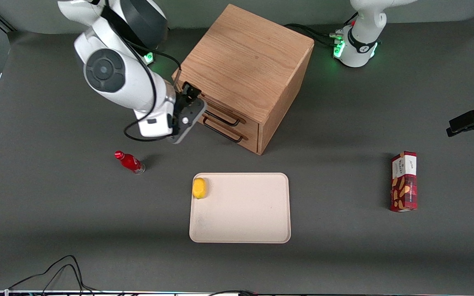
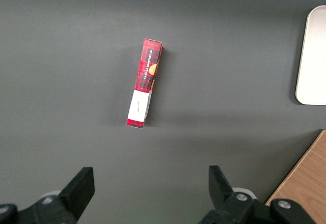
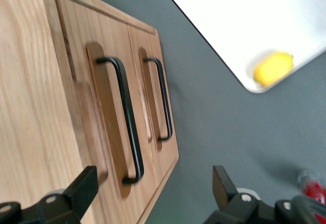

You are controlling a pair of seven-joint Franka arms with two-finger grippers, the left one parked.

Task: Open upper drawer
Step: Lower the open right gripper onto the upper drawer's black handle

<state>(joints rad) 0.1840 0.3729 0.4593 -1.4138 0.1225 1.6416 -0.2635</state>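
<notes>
The oak cube cabinet (image 1: 245,57) stands at the middle of the table with both drawers shut flush. The upper drawer (image 1: 233,116) has a black wire handle (image 1: 223,118) (image 3: 125,117); the lower drawer's handle (image 1: 222,132) (image 3: 161,98) sits just below it. My gripper (image 1: 191,93) (image 3: 153,183) hovers in front of the drawer fronts, at the end of the upper handle nearest the working arm. It is open wide. One finger (image 3: 84,183) lies over the cabinet's wood, the other finger (image 3: 221,180) over the grey table. Nothing is between them, and they touch neither handle.
A cream tray (image 1: 241,230) (image 3: 244,10) lies nearer the front camera than the cabinet, with a yellow fruit (image 1: 199,188) (image 3: 273,67) in its corner. A small red bottle (image 1: 130,162) lies below the gripper. A red snack box (image 1: 404,181) (image 2: 145,81) lies toward the parked arm's end.
</notes>
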